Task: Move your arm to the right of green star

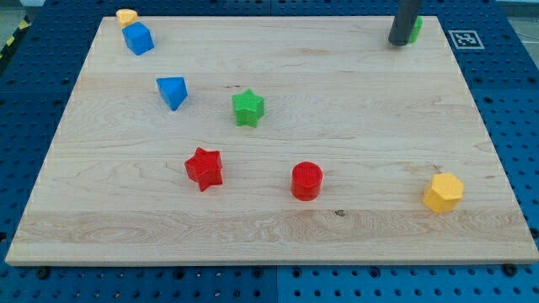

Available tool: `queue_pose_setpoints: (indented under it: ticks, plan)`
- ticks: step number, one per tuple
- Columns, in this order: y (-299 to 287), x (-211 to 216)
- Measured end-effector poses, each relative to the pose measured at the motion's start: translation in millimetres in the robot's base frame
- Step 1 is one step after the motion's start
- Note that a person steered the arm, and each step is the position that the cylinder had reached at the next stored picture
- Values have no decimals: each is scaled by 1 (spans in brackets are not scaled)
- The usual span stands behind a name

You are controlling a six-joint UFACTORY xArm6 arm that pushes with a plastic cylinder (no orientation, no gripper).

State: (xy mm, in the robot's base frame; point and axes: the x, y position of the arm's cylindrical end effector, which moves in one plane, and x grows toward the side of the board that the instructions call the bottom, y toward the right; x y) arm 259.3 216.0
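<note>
my tip (pixel 397 43) touches a green block (pixel 416 29), far from green star (pixel 248 108).

A robotics lab bench: a wooden board (pixel 278 223) lies on a blue perforated table (pixel 505 93), a fiducial marker (pixel 466 39) at the board's top-right corner.

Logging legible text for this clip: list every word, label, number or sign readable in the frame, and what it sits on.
No readable words, brands or numbers anywhere in the camera view.
One sign only: a black-and-white square fiducial marker on the blue perforated base beyond the wooden board's top-right corner; a pattern, not text.
The coloured blocks, including the green star-shaped block, carry no lettering.
My tip is unmarked, far to the view's upper right of that star.
</note>
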Motion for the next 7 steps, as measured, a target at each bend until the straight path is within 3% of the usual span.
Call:
queue_pose_setpoints:
  ticks: [2,7]
  plan:
    - [15,0]
    - [-37,24]
